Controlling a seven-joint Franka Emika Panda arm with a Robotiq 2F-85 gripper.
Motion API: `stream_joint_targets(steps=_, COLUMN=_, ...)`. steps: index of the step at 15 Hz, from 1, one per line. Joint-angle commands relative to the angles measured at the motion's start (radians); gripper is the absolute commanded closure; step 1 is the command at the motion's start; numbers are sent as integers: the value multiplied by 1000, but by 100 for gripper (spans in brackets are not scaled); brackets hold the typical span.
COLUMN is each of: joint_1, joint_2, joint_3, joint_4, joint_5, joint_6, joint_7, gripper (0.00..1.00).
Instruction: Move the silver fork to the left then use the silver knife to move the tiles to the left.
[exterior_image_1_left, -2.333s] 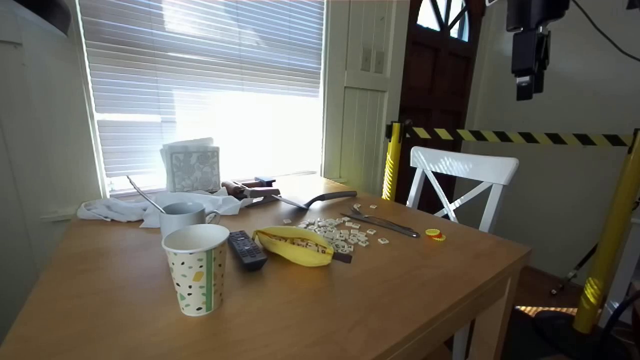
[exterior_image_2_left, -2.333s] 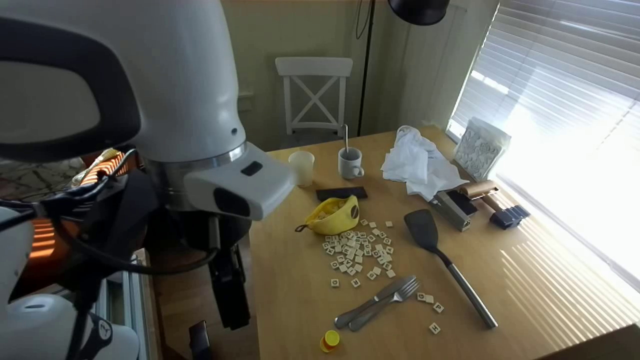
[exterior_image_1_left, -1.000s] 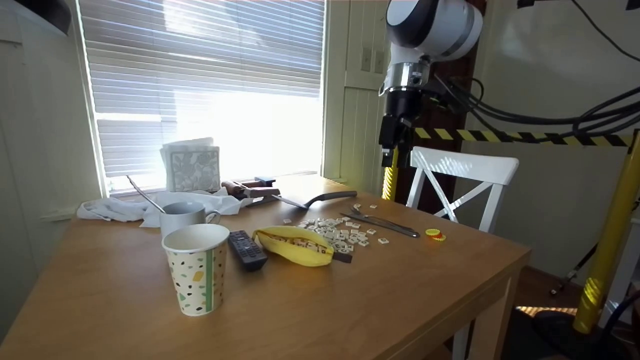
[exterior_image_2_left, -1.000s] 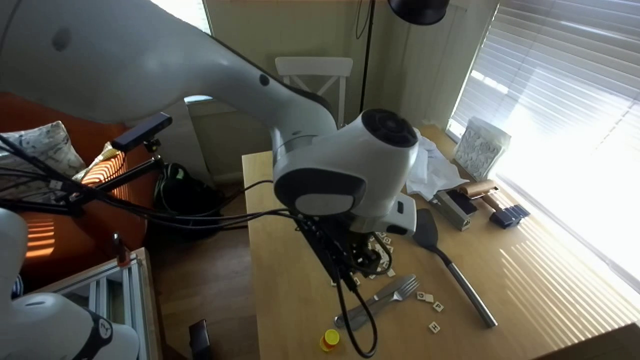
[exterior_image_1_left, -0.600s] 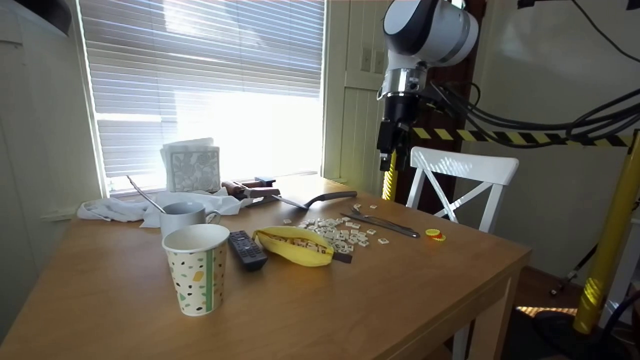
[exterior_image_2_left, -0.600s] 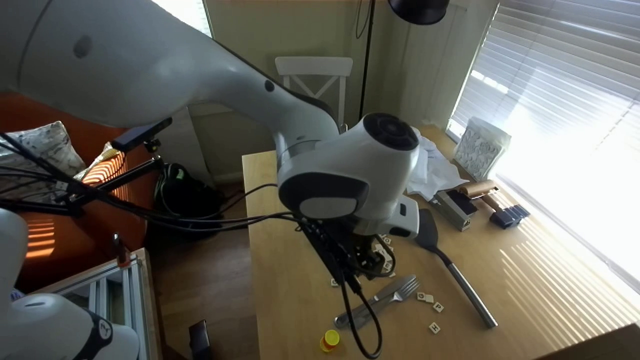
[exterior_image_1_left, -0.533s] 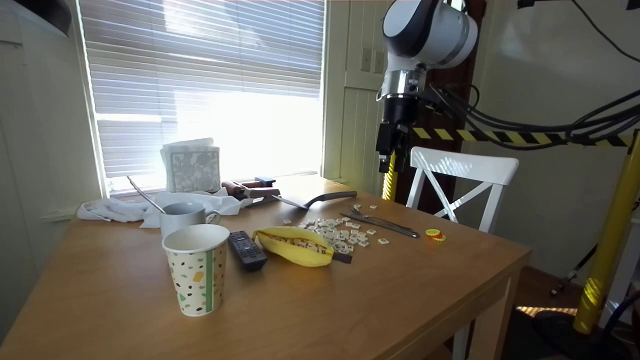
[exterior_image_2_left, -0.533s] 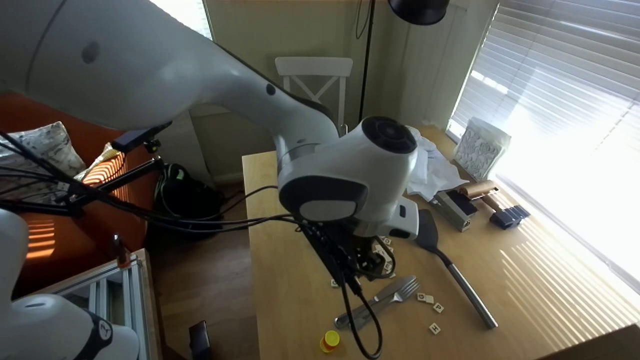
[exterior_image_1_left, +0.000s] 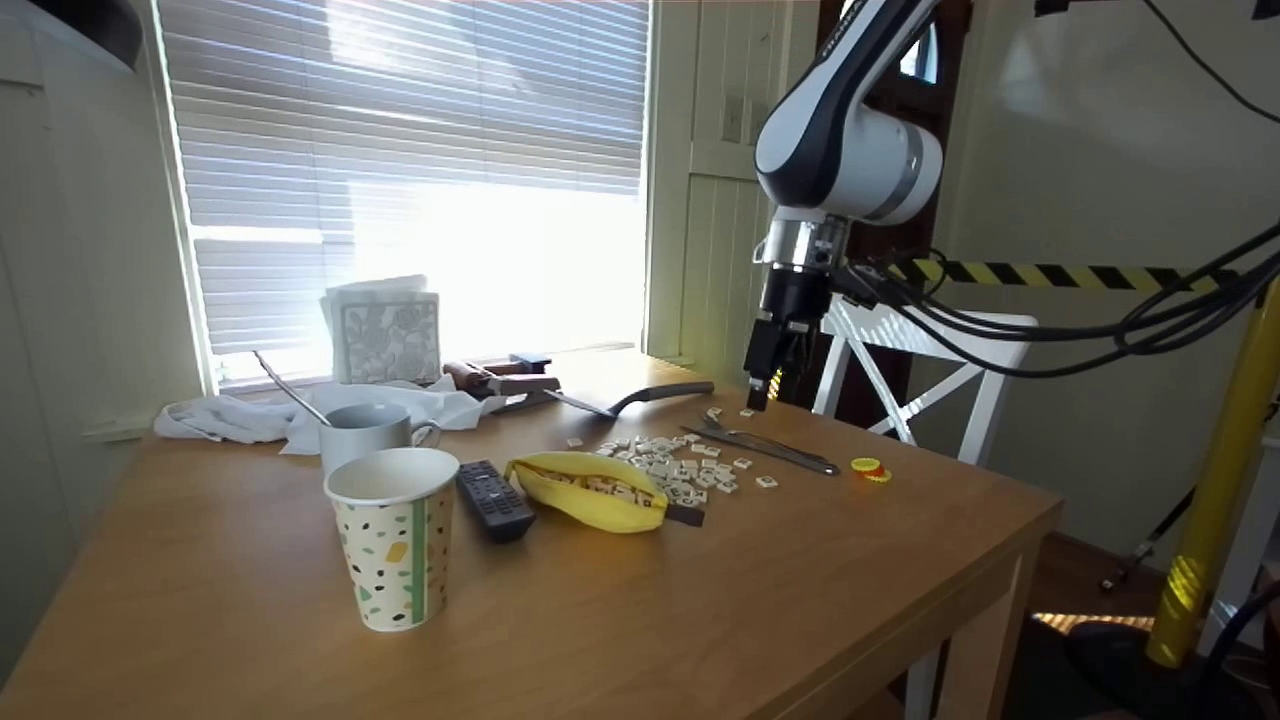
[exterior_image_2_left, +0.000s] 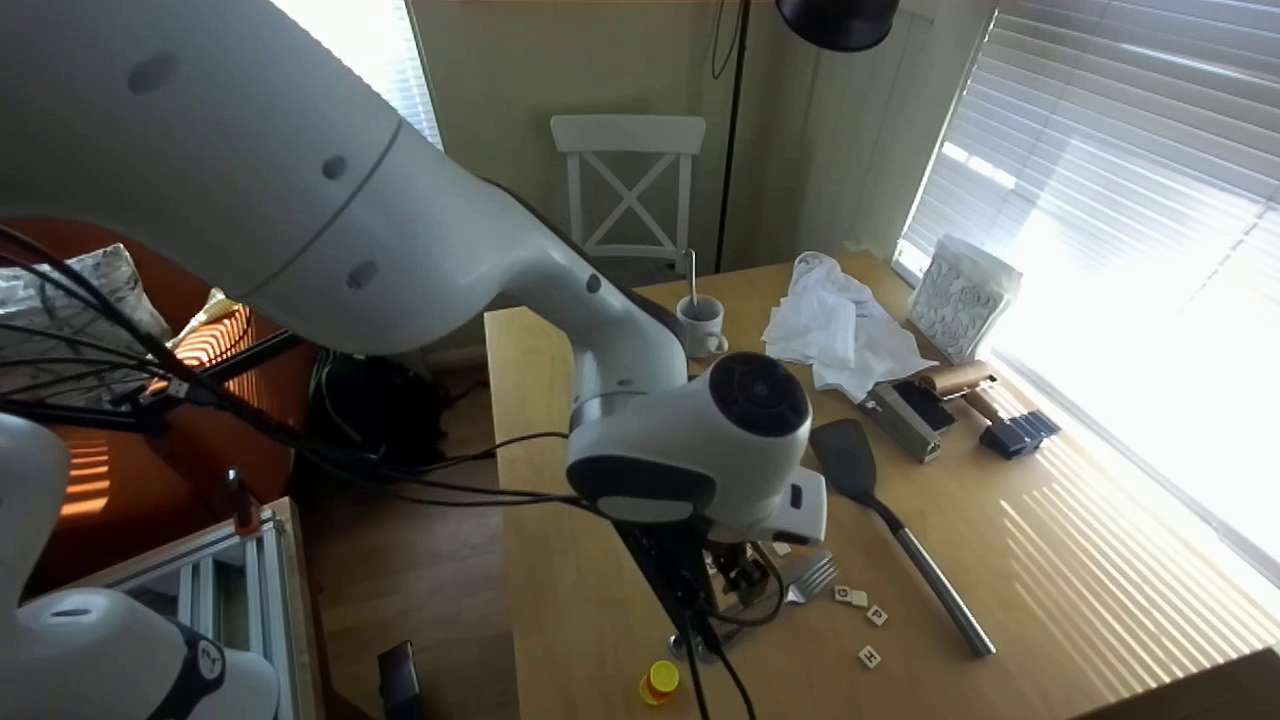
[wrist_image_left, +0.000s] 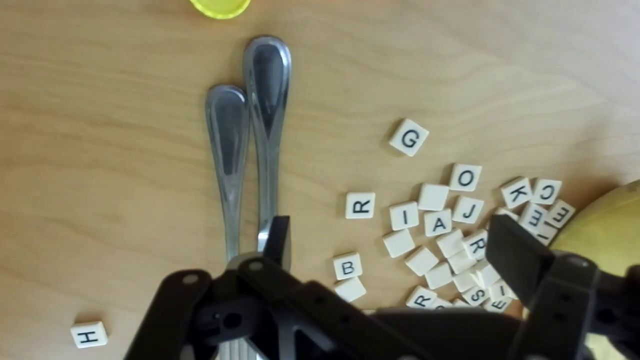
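Observation:
The silver fork (exterior_image_1_left: 755, 441) and silver knife (exterior_image_1_left: 775, 455) lie side by side on the table. In the wrist view the fork handle (wrist_image_left: 227, 135) is left of the knife handle (wrist_image_left: 268, 115); their lower parts are hidden behind my gripper. In an exterior view the fork's tines (exterior_image_2_left: 818, 575) show beyond my arm. The pale tiles (exterior_image_1_left: 680, 470) lie scattered by the banana pouch; in the wrist view the tiles (wrist_image_left: 437, 222) show between my fingers. My gripper (exterior_image_1_left: 772, 393) is open and empty above the table; in the wrist view (wrist_image_left: 392, 240) its left finger overlaps the knife.
A yellow banana pouch (exterior_image_1_left: 590, 495) with tiles inside lies beside the remote (exterior_image_1_left: 495, 500). A paper cup (exterior_image_1_left: 392, 545) and a mug (exterior_image_1_left: 365, 435) stand near them. A yellow-orange lump (exterior_image_2_left: 660, 681) is near the handle ends. A black spatula (exterior_image_2_left: 850, 465) lies toward the window.
My arm has swung in over the table and come down toward the fork and knife, still lowering in the last half second. The fork, knife and tiles have not visibly moved.

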Motion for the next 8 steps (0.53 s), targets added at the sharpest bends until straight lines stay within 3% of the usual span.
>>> stream_joint_targets(steps=1, joint_1=-54, joint_2=21, joint_3=45, joint_4=-1, joint_5=14, joint_6=43, joint_7=-22, gripper=0)
stream_joint_targets(steps=3, joint_1=-94, joint_2=49, joint_3=68, joint_4=-1, joint_5=42, joint_6=82, joint_7=-62, gripper=0)
stream_joint_targets(steps=8, joint_1=-103, joint_2=72, joint_3=75, joint_4=28, joint_5=33, joint_6=61, joint_7=-70, gripper=0)
